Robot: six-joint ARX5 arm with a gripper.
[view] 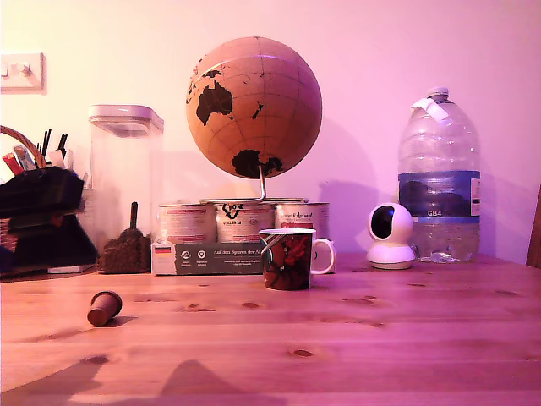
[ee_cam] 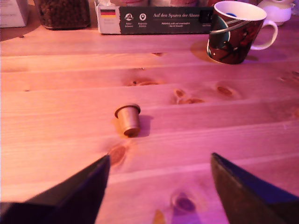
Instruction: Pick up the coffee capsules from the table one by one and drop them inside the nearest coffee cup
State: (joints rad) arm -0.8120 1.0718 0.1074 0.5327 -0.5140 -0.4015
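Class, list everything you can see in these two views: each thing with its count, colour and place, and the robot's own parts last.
coffee capsule: one, reddish-brown, on its side, exterior view's left.
coffee cup: one, red-black, white handle, centre.
table: one, pine.
globe: one, tan, behind cup.
tins: three, silvery, under globe.
dark box: one, before tins.
clear container: one, left.
water bottle: one, right.
camera: one, white, beside bottle.
gripper: one, black, open, short of capsule.

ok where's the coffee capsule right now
The coffee capsule lies on its side on the table, at the exterior view's left, well apart from the coffee cup and nearer the camera.
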